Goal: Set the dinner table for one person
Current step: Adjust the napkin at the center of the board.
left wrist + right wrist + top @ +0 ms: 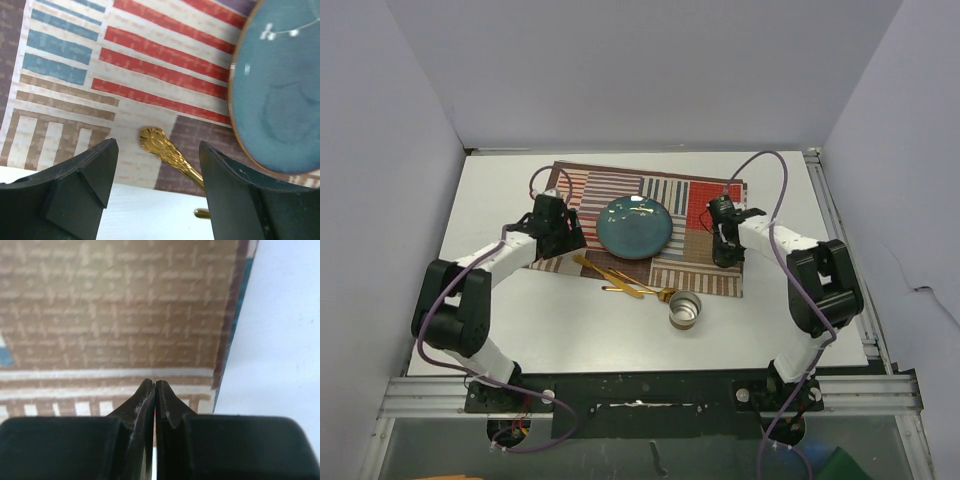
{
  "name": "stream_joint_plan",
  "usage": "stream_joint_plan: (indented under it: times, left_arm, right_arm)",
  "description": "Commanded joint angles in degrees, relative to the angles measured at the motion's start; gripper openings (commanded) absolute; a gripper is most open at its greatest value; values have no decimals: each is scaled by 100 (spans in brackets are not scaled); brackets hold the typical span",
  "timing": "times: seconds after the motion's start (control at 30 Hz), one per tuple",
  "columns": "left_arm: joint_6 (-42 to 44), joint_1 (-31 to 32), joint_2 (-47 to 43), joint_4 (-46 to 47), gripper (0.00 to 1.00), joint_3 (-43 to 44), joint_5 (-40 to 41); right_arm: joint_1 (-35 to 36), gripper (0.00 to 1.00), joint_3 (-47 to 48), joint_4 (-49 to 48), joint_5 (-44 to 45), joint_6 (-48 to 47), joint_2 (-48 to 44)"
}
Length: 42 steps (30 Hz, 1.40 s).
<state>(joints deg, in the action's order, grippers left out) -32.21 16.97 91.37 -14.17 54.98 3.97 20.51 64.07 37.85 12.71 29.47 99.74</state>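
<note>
The white dinner table (570, 330) carries a striped patchwork placemat (705, 200). A blue plate (633, 227) sits on the mat's middle. Gold cutlery (620, 280) lies crossed at the mat's near edge, partly on the table. A metal cup (684, 310) stands on the table just right of it. My left gripper (563, 240) is open and empty, low over the mat's left near part; a gold handle (167, 150) lies between its fingers, with the plate (280, 95) at the right. My right gripper (725, 255) is shut and empty above the mat's right edge (225, 340).
Grey walls enclose the table on three sides. An aluminium rail (840, 230) runs along the right edge and another along the front (640, 395). Bare tabletop (280, 340) lies right of the mat.
</note>
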Motion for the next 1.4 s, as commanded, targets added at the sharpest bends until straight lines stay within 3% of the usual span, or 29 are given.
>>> stream_joint_plan:
  times: [0.0, 0.6, 1.37]
  left_arm:
    - [-4, -112, 314, 428, 67, 83, 220]
    - [4, -142, 96, 442, 67, -92, -64]
    - [9, -138, 156, 462, 67, -132, -135]
  right_arm:
    - [-367, 0, 149, -527, -173, -149, 290]
    - [-830, 0, 1235, -748, -465, -411, 2065]
    - [-1594, 0, 3030, -532, -971, -1115, 2806]
